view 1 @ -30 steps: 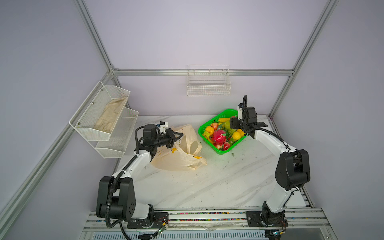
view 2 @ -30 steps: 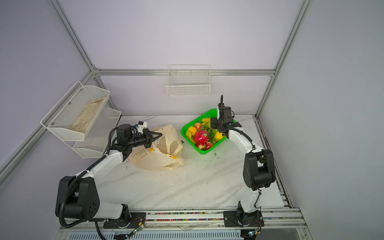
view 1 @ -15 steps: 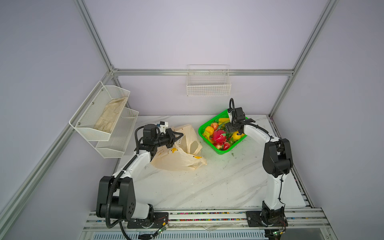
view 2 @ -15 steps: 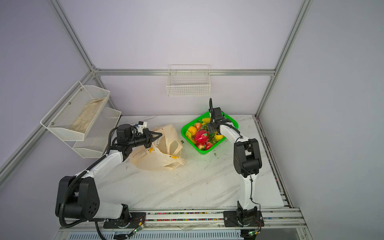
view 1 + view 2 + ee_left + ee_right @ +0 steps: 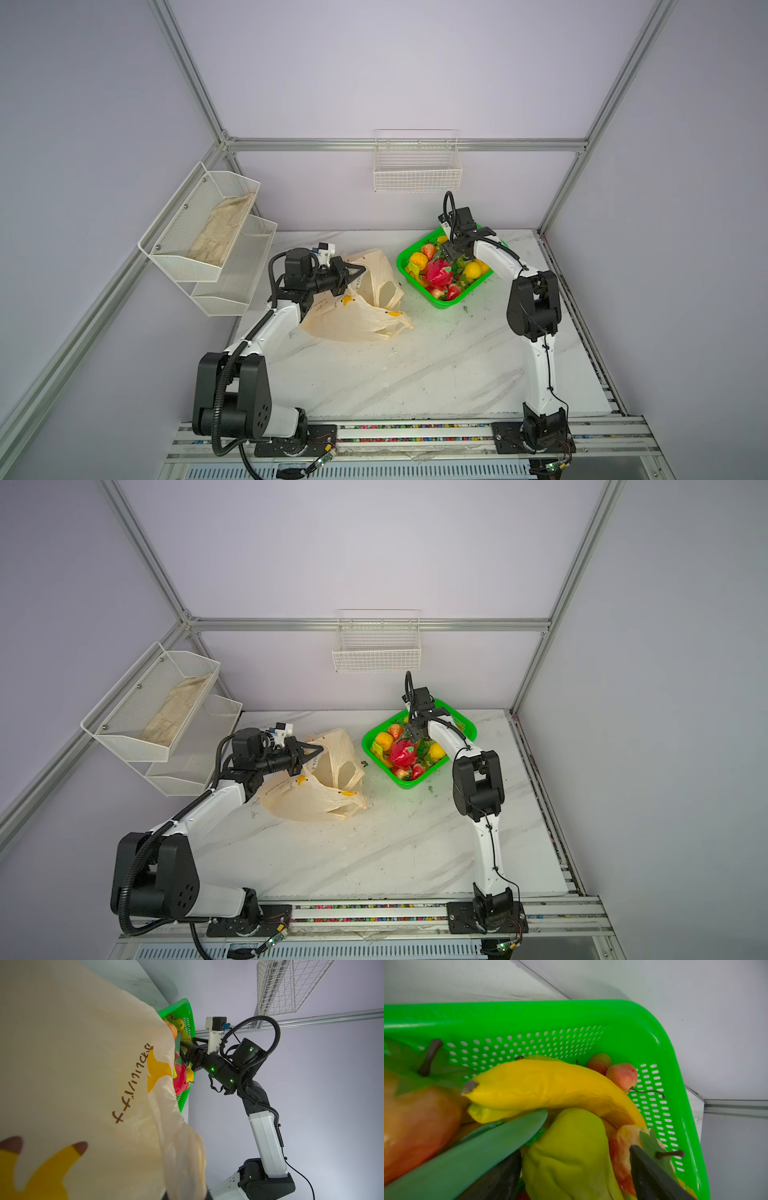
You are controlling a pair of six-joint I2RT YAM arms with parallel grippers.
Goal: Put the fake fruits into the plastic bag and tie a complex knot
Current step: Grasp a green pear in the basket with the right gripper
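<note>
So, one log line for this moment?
left gripper shut on cream plastic bag | right gripper open among fake fruits in green basket

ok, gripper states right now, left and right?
Left gripper: shut on the rim of the bag.
Right gripper: open over the fruits in the basket, holding nothing.

Clearances, tabletop.
Front half of table [image 5: 415, 374] bare, open to either arm. Left of centre: bag [image 5: 357, 320] slumped, its mouth pinched by left gripper [image 5: 358, 271]. Back right: basket [image 5: 446, 304] heaped with fruits [image 5: 437, 272], right gripper [image 5: 454, 252] spread among them, little room between pieces. Narrow strip of table between bag and basket. Left wall: shelves [image 5: 216, 249] jut out beside the bag. Back wall: wire rack [image 5: 417, 174], high up.
</note>
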